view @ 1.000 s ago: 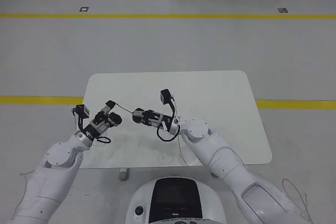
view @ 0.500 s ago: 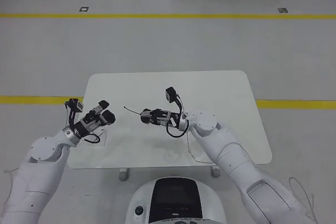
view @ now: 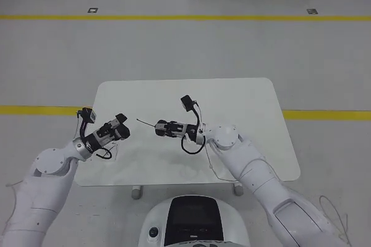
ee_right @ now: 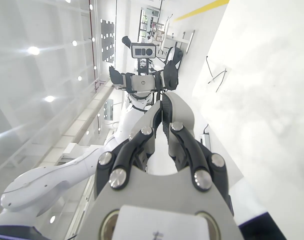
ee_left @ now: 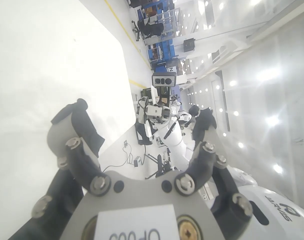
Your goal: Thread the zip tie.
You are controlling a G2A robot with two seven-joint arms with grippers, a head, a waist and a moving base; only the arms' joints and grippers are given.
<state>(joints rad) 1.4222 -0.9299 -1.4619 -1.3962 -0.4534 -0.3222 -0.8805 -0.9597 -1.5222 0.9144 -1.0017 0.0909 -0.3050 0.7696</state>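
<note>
A thin black zip tie [view: 145,123] is held above the white table [view: 235,99], and its free end points toward the left arm. My right gripper [view: 159,128] is shut on it near the table's middle. In the right wrist view the right gripper [ee_right: 162,101] has its fingers pressed together. My left gripper [view: 122,123] hovers open over the table's left part, a short gap away from the tie's tip. The left wrist view shows the left gripper [ee_left: 141,116] spread wide with nothing between its fingers [ee_left: 76,116]. The right wrist view also shows the left gripper [ee_right: 141,81] facing it, open.
Two thin dark strips [ee_right: 217,76] lie on the table near its left edge, close under the left arm. The table's right half and far side have free room.
One second ago only the right gripper held the zip tie. The left gripper has stayed open. The right gripper drew slightly right, still holding the tie.
</note>
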